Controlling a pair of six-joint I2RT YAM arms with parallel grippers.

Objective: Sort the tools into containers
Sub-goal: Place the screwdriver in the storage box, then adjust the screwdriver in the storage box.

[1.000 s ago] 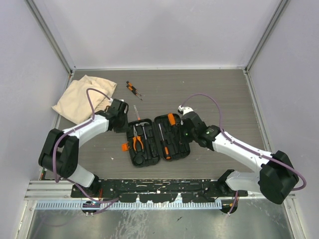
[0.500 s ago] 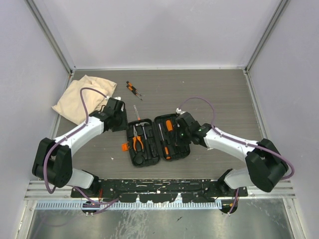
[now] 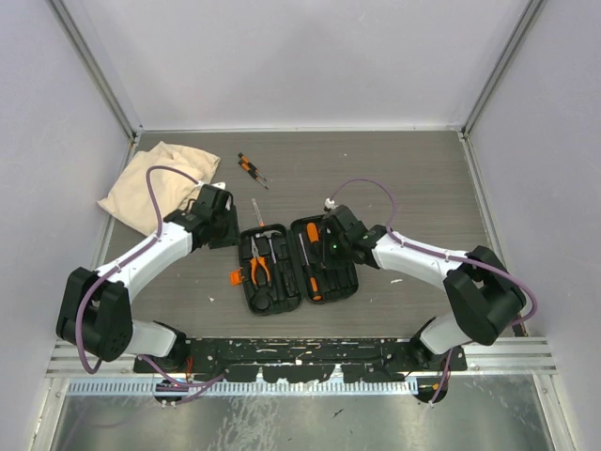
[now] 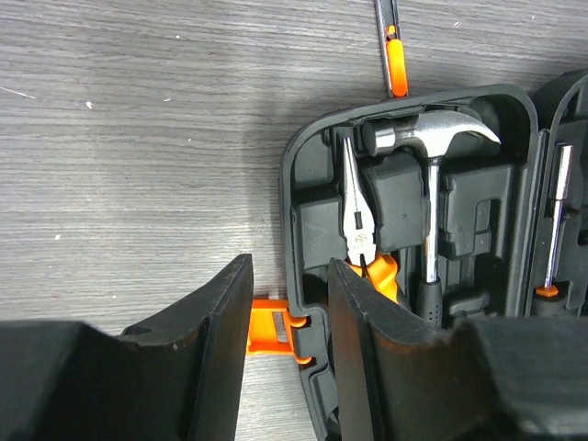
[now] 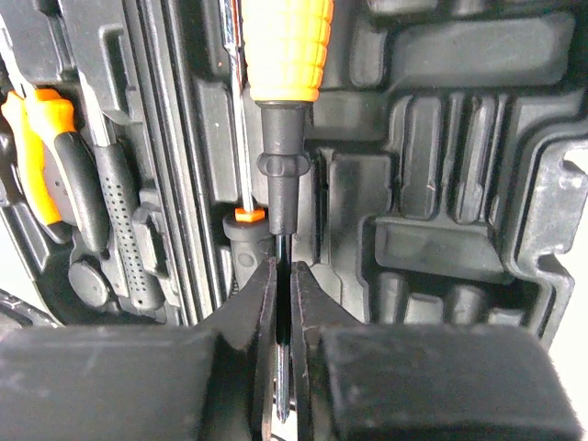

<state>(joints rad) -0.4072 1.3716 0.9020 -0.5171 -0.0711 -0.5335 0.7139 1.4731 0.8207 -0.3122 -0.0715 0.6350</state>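
An open black tool case (image 3: 272,282) lies mid-table. Its left half holds pliers (image 4: 361,225) and a claw hammer (image 4: 432,156); a thin screwdriver (image 3: 305,268) lies in the right half. My right gripper (image 5: 283,303) is shut on the steel shaft of an orange-handled screwdriver (image 5: 285,46), which hangs over the case's right half (image 5: 459,184). My left gripper (image 4: 289,266) is open and straddles the case's left wall beside the orange latch (image 4: 269,326), touching nothing. One small utility knife lies on the table just beyond the case.
A beige cloth bag (image 3: 160,183) lies at the back left. Two small orange-and-black tools (image 3: 250,169) lie on the table beyond the case. Metal frame rails (image 3: 94,75) and walls close off the table's sides.
My left gripper has opened and drawn back a little at the case's left wall. My right arm has carried the orange-handled screwdriver leftward over the case's right half.
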